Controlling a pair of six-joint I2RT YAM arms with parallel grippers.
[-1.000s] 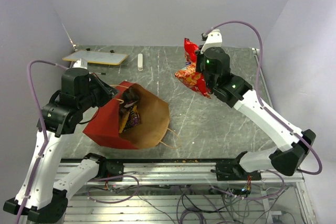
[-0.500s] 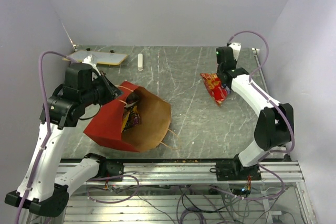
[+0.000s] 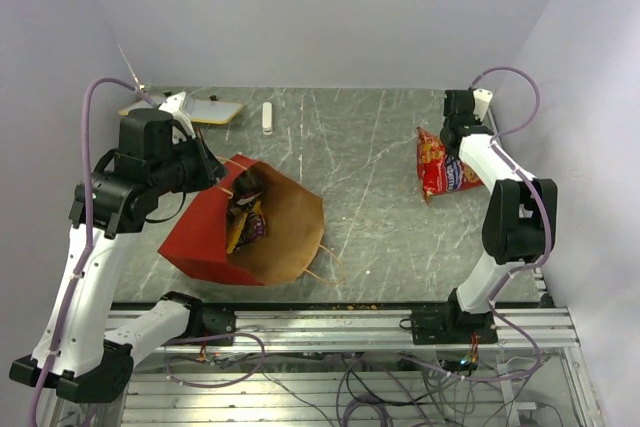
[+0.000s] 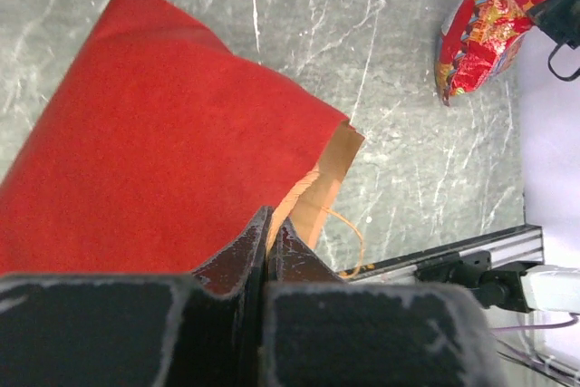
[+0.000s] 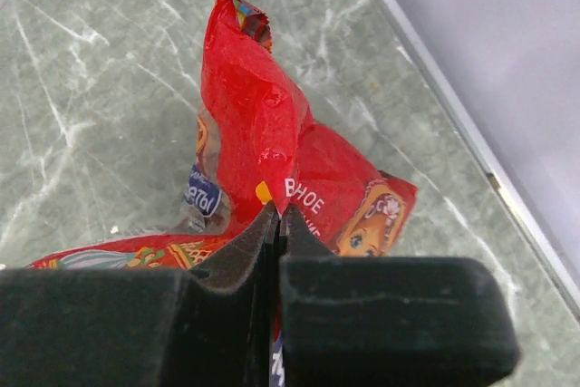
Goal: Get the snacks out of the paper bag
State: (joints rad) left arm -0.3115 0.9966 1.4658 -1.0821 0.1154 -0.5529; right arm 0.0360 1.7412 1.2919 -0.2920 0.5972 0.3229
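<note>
Far right, my right jaws clamp the chip bag (image 3: 440, 165) (parking it); left jaws clamp the paper bag (image 3: 198, 234) steady.

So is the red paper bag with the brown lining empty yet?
Not empty: the red paper bag holds dark and yellow-orange snack packets in its open mouth.

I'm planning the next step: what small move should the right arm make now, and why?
Probably open the right gripper: it is shut on the red chip bag, which seems to lie on the table, well away from the paper bag. More snacks wait inside it.
</note>
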